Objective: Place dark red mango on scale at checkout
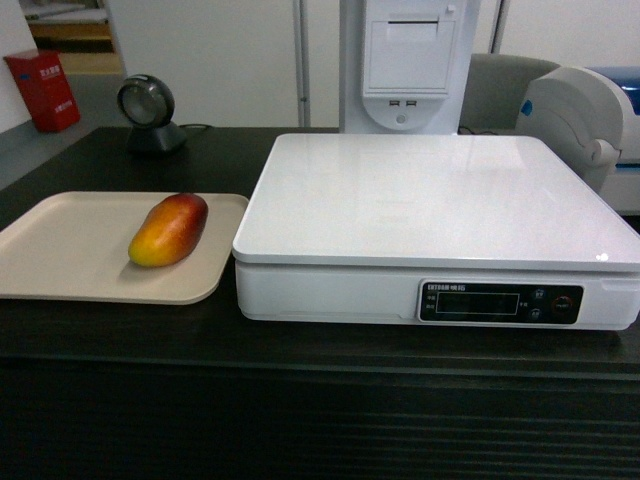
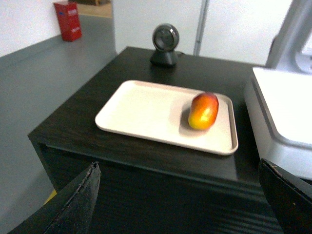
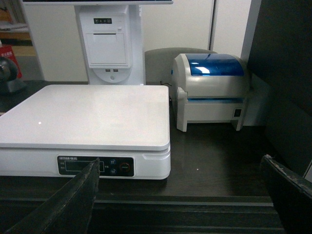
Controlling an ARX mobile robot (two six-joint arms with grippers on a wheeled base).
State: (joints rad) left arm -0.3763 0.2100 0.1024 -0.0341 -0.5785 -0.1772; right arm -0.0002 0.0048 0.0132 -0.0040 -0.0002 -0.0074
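We find the dark red mango [image 1: 169, 229], an oval fruit deep red at its far end and orange-yellow at its near end, lying on its side on the flat beige rectangular tray [image 1: 60, 250], toward the tray's right edge. The tray rests on the dark wood-grain checkout counter [image 1: 320, 340], just beside the large white square-platform scale [image 1: 440, 200], which stands to its right. The scale's platform carries nothing; its black display strip [image 1: 500, 302] with small buttons faces the front.

Behind the tray we note a round black desktop scanner [image 1: 146, 112] on the counter, and a red box [image 1: 43, 90] on the floor beyond. Behind the scale stands a white receipt-printer column [image 1: 410, 60]; to the scale's right sits a white label printer with a blue lid [image 3: 212, 90].

The left end effector [image 2: 180, 195] hangs off the counter's front edge, its two dark fingers [image 2: 78, 204] spread wide, gripping nothing. The right end effector [image 3: 180, 195] is likewise spread and unloaded before the scale's front.
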